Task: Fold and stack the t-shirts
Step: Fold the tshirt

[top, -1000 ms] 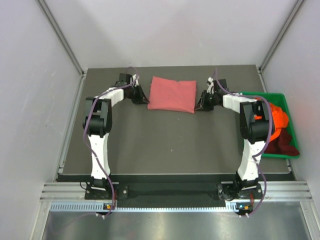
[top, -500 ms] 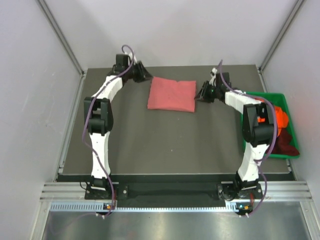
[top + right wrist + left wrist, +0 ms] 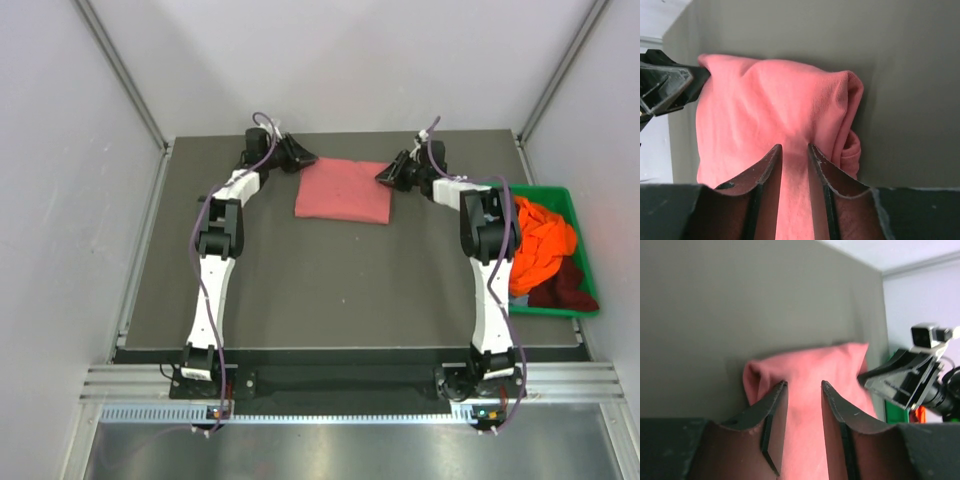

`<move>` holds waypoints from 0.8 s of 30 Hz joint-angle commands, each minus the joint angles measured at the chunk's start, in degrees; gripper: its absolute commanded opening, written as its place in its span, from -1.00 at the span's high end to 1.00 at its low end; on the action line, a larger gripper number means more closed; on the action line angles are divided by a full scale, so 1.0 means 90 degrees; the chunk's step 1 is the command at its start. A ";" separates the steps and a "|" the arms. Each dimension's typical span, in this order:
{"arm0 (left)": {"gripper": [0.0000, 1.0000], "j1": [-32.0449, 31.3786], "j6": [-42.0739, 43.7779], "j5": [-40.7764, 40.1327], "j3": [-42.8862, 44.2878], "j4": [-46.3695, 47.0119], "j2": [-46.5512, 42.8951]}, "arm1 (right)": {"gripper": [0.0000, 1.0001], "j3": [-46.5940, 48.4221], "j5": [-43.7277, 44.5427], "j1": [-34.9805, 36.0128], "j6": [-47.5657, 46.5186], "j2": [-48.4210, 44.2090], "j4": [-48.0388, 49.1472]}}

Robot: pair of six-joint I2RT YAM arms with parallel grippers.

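We see the dark grey table (image 3: 330, 290) as the biggest thing, w/ both arms reaching from the near edge to the far side: left arm (image 3: 208, 262) up the left, right arm (image 3: 490, 275) up the right

The green bin (image 3: 548, 190) sits at the table's right edge, just beside the right arm. In it we make out a bright orange t-shirt (image 3: 540, 240) heaped loose at the far end and a dark maroon t-shirt (image 3: 566, 287) bunched at the near end, the two touching

The salmon-pink t-shirt (image 3: 345, 190) lies folded into a flat rectangle near the middle of the table's far edge, well apart from the bin, between the two grippers

The left gripper (image 3: 303, 157) is at the shirt's far-left corner, the right gripper (image 3: 386, 176) at its far-right corner. In the left wrist view we see the fingers (image 3: 771, 407) apart w/ a clear gap, jaws parted, pink cloth behind them, nothing pinched. In the right wrist view the fingers (image 3: 767, 167) stand apart too, gap narrower, over the shirt's rolled edge; cloth shows thru the gap and we see no fabric clamped
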 commanded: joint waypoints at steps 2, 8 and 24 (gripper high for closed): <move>0.24 0.0094 -0.0315 -0.0479 0.0677 0.0720 0.0082 | 0.43 0.0209 0.0050 -0.0074 0.0150 0.0056 0.0639; 0.24 0.0085 0.0592 -0.0683 0.0057 -0.0363 -0.1329 | 0.40 -0.0219 -0.0204 -0.0064 -0.0290 -0.0996 0.0384; 0.28 -0.0520 0.1482 0.0000 -0.3931 -0.0334 -0.3406 | 0.29 -0.1703 -0.1767 0.0229 -0.0201 -0.1253 0.0815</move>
